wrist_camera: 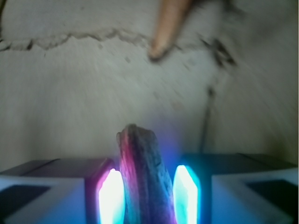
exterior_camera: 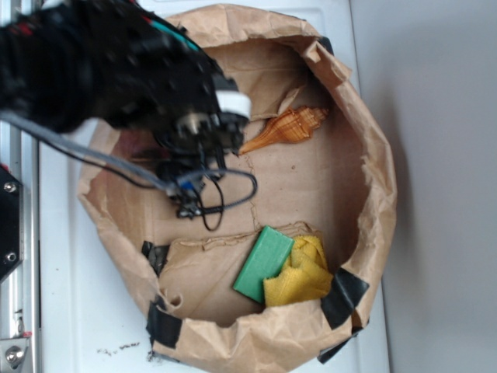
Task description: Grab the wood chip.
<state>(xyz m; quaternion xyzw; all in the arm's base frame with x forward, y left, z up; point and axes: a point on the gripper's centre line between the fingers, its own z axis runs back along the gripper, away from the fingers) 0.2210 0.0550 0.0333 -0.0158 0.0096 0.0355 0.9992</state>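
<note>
Gripper [wrist_camera: 148,198] fingers stand narrowly apart with the wood chip [wrist_camera: 145,172] directly between the glowing pads [wrist_camera: 111,196], its long axis pointing forward out of the jaws toward the orange seashell [wrist_camera: 166,28], so I judge it is held.

An orange seashell [exterior_camera: 286,128], a green block [exterior_camera: 263,264] and a yellow cloth [exterior_camera: 301,273] (the last two touching each other) lie in a paper-lined basket [exterior_camera: 371,140].

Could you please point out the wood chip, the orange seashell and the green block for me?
wood chip [wrist_camera: 145,177], wrist view, middle of the sliver.
orange seashell [exterior_camera: 289,127], exterior view, ridged body.
green block [exterior_camera: 264,263], exterior view, top face.
</note>
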